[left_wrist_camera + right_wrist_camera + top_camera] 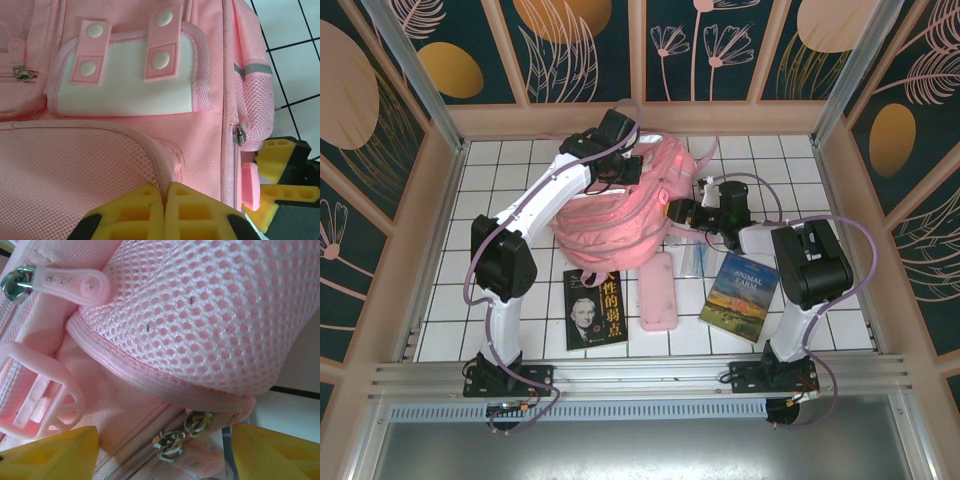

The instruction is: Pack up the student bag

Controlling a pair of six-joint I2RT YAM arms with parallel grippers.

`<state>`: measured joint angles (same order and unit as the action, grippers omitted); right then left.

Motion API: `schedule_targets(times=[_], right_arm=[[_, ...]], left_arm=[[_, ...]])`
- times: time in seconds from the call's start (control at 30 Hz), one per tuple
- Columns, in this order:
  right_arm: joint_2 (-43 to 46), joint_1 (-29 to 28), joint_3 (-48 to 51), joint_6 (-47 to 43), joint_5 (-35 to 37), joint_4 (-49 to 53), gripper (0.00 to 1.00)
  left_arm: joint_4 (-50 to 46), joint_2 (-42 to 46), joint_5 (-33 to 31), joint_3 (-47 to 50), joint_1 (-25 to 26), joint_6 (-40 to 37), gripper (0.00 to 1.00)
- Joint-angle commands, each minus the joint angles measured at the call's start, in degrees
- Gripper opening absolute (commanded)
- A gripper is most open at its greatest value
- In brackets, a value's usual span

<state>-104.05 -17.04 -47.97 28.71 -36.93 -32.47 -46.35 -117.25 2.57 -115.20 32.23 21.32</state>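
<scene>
Lying where: large pink fabric backpack point(620, 215), flat on the white tiled table point(500, 190), mid-table and well beyond both arm bases. Its long axis runs aslant, far end toward the right and near end toward the left.
Way from the right hand: the bag's right flank is directly ahead of the right gripper point(165, 440). A metal zip slider with a pink pull tab point(172, 446) sits between the yellow fingers, just under the bulging mesh side pocket point(210, 315).
Right hand: jaws standing wide and closed on nothing; from the left wrist the pull tab looks to be touching one finger, no more.
Left hand: left gripper point(163, 192) has its pads pressed together, tips at the rim of the front mesh pocket point(65, 175). Whether a fold of fabric is nipped between them I cannot tell.
Nearer arm for the zip: the right, by my reckoning; the left seems placed to steady the bag.
Coming move: likely closing on the pull tab and drawing it along the zip line.
Waiting: dark paperback book point(592, 308), landscape-cover book point(740, 295) and flat pink pencil case point(660, 292), on the tiles nearer the arm bases.
</scene>
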Motion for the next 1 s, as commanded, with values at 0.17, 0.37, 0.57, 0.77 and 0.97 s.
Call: schedule_targets(times=[0.17,0.37,0.57,0.77,0.97], right_arm=[[-1.77,-0.7,-1.27,-0.06,-2.11,-5.59,0.72],[-1.77,-0.11,0.59,1.2,-6.03,-8.22,0.67],[-0.7,0.85,2.58,2.49,-7.61,-9.62,0.47],[1.73,1.84,4.22,0.78,-6.11,-5.3,0.35],[4.8,2.28,5.61,-2.11,-4.74,-0.04,0.33]], left_arm=[[4.93,4.77,1.71,-0.82,0.11,0.42,0.0],[5.19,4.55,1.11,-1.4,0.02,0.27,0.0],[5.56,4.58,0.63,-1.61,0.0,0.34,0.0],[6.52,4.49,-0.18,-0.67,-0.15,0.12,0.0],[6.64,2.07,-0.49,-2.35,-0.59,-0.31,0.0]])
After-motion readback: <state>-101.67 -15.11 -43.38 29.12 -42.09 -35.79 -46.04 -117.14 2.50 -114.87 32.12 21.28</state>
